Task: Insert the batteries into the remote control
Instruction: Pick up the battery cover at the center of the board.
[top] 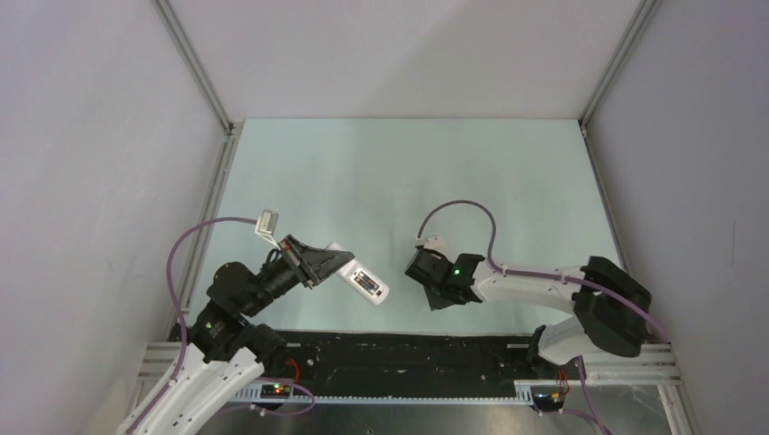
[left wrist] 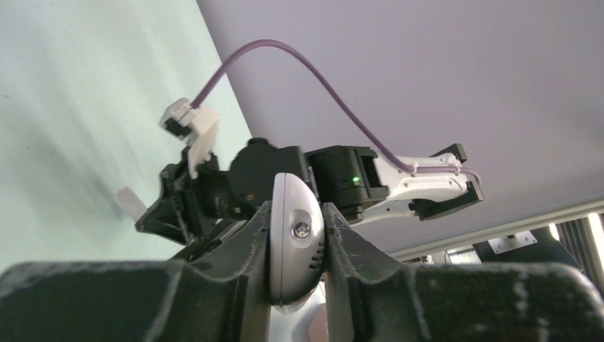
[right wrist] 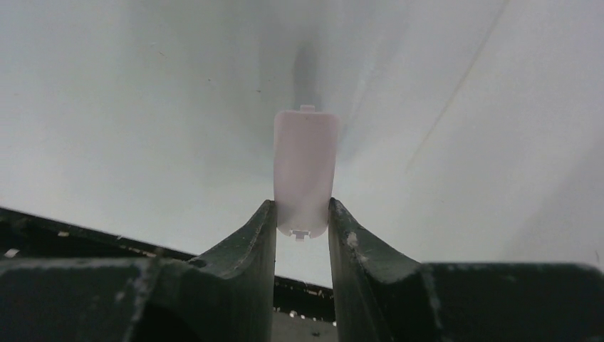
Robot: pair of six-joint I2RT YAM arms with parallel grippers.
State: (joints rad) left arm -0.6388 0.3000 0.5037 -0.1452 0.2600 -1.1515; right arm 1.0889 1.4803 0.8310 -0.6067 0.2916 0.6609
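**Over the near half of the table: one handset and one cover, each being pinched by a claw**

Seen from the top camera, the remote control (top: 359, 280) is lying with its long axis running from 10 o'clock to 4 o'clock. Its free, rounded end is pointing toward 4 o'clock. The left gripper (top: 326, 263) is pinching the 10 o'clock end, its two fingers pressing on the remote's upward face and underside. A small dark patch is showing on the upward face, too small to read.

In the left wrist view the remote control (left wrist: 295, 242) is pointing away from the camera, narrow end foremost, between the two fingers (left wrist: 249, 242). One screw (left wrist: 302, 229) is showing on its pale face, with a few short slots (left wrist: 318, 255) beside it. No lettering is legible.

At 3 o'clock from the remote, near it but apart, the right arm is reaching in over the table (top: 408, 172). The right gripper (right wrist: 303, 206) is pinching one plain white cover piece (right wrist: 305, 167) by its long edges. That piece is pointing straight out from the fingers, and one small tab is showing at each end.
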